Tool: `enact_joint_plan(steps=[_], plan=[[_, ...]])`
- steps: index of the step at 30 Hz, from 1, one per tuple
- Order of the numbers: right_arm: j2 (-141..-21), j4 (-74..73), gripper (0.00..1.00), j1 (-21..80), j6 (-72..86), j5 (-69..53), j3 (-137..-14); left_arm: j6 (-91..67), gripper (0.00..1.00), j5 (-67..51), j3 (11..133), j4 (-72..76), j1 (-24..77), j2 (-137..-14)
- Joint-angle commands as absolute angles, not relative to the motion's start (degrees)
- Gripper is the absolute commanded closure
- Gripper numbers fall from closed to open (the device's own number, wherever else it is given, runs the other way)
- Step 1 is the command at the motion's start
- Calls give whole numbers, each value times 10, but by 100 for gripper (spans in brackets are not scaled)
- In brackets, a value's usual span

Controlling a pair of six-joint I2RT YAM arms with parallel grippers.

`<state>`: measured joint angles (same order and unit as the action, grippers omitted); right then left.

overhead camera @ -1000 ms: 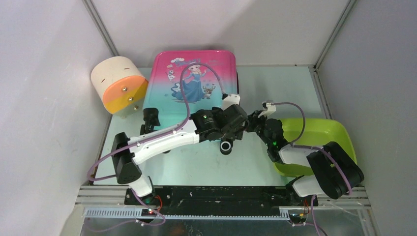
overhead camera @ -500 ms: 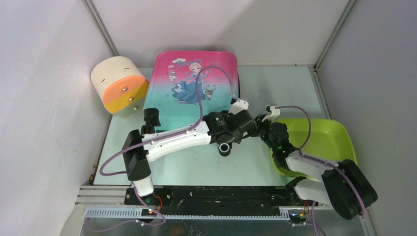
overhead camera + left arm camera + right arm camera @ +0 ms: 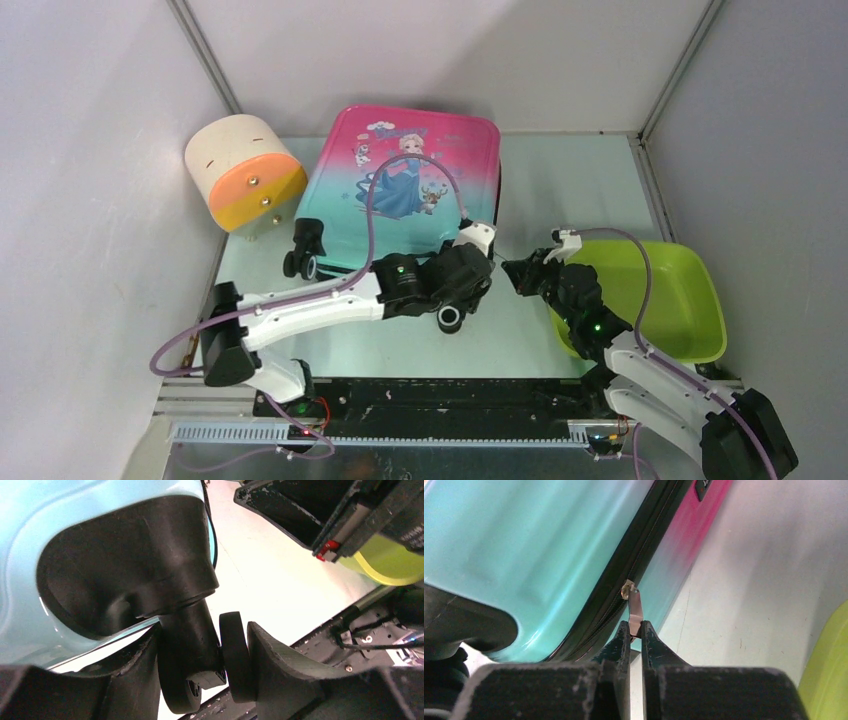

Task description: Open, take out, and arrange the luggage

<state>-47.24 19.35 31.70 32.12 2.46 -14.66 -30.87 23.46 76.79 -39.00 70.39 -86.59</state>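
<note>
"Top external view, then: what is different from a second ago?"

"My left arm (image 3: 310,305) has drawn back toward 6 o'clock and brought the luggage (image 3: 400,170) with it. The case sat square to the far wall; now it lies slewed on the table (image 3: 560,180), its far end swung toward 1 o'clock and its near-left wheel (image 3: 303,262) out in the open. It is at 12 o'clock from my bases, print side up, between the cream-and-orange cylinder (image 3: 245,175) at 10 and the lime-green tub (image 3: 690,300) at 2."

"And your pincers?"

"My left gripper (image 3: 210,672) has narrowed from a wider spread and clamps the black caster (image 3: 200,645) at the case's 5 o'clock corner, a finger pressed on each side. My right gripper (image 3: 634,630) is pressed together on the metal zip pull (image 3: 635,605), which hangs from the slider on the dark zip band along the case's side."

"What does that buy you?"

"As I judge it, the case is braced at one corner and clear of the wall, so the zip can be run round. Opening has hardly begun: the two shells lie together and nothing is out."

"Anything to read?"

"Lettering above the princess print (image 3: 400,180) is too small to make out. A small dark tag (image 3: 702,487) at the top of the right wrist view carries pale marks, cut off by the edge. No brand I can read."
</note>
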Motion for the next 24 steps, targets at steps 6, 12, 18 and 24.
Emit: enact_joint_plan(steps=[6, 12, 18, 24], plan=[[-454, 221, 100, 286, 275, 102, -168, -197, 100, 89, 697, -279, 744, -756], [-485, 264, 100, 207, 247, 30, -186, -185, 100, 69, 678, -272, 753, -737], [-541, 307, 100, 160, 232, -22, -207, -172, 100, 44, 649, -246, 757, -711], [-601, 346, 100, 128, 216, -31, -231, -156, 100, 11, 629, -239, 757, -695]])
